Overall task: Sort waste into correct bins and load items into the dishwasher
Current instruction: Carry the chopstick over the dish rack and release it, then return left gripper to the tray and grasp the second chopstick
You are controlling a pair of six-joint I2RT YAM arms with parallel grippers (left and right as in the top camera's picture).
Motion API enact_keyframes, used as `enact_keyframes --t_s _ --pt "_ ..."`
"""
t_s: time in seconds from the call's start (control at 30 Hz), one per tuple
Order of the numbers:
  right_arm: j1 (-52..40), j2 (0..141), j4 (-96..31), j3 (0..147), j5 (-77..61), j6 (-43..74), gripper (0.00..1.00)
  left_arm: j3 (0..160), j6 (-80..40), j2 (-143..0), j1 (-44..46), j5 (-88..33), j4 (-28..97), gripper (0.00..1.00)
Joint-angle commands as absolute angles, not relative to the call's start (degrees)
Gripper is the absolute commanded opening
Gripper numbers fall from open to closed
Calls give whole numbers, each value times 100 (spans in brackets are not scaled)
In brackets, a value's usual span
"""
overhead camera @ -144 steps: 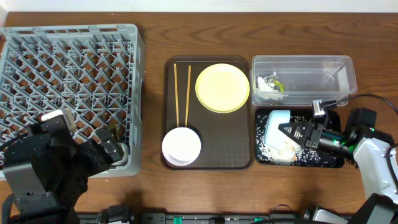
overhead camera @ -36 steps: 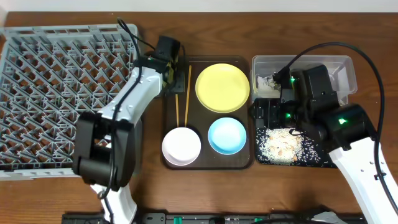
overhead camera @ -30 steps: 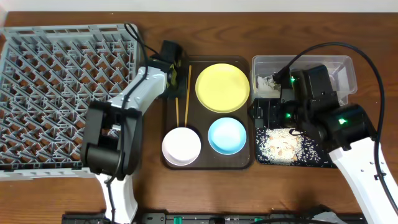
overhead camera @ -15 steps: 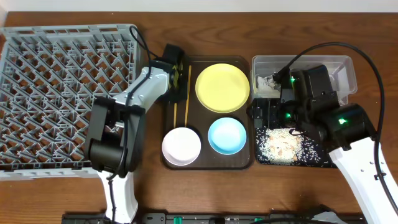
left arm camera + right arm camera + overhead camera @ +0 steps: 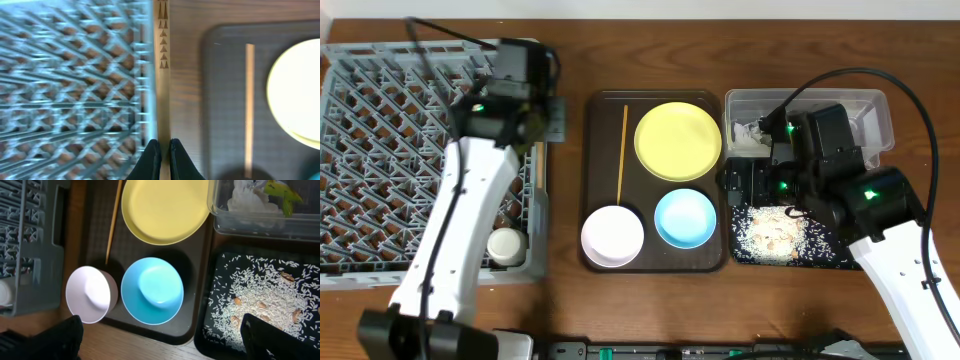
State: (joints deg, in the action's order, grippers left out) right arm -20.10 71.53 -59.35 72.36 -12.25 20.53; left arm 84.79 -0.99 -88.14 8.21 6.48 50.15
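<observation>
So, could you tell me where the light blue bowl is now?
Overhead, the light blue bowl sits on the brown tray, right of the white bowl and below the yellow plate in the image.

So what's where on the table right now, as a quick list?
Left gripper: shut on a chopstick, beside the dish rack
Right gripper: open, holding nothing
Brown tray: yellow plate, blue bowl, white bowl, second chopstick
Clear tub: tissue, green wrapper
Black tray: rice crumbs
</observation>
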Motion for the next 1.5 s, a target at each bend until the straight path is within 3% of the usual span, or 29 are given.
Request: enact_keyframes --t_s 0.0,0.4,0.5,0.6,0.77,1.0,1.3,1.47 --pt "-1979 7161 -5937 7231 -1271 2012 99 8364 259 -9072 598 1013 5026 6" --pt "-1979 7161 -5920 7231 -1271 2010 99 7900 670 -9795 252 919 4657 7" --pt "-1979 7161 -5913 7231 -1267 2008 99 7931 543 -9668 366 670 4668 40" --pt "-1979 7161 -5920 7231 -1269 2008 99 7961 447 -9465 541 -244 4685 51" --pt "-1979 7161 -5942 7231 -1269 2008 99 7953 445 -9435 993 -1461 4528 49" --pt "-1979 7161 -5940 7231 -1269 2010 99 7854 307 -10044 1640 -1431 4095 49" --pt "-1979 7164 -5940 7231 -1271 2012 99 7854 -506 -11511 1798 -1411 3509 47" --pt "-1979 7164 -5937 7231 -1271 2012 99 7854 -506 -12005 1804 -1413 3402 35"
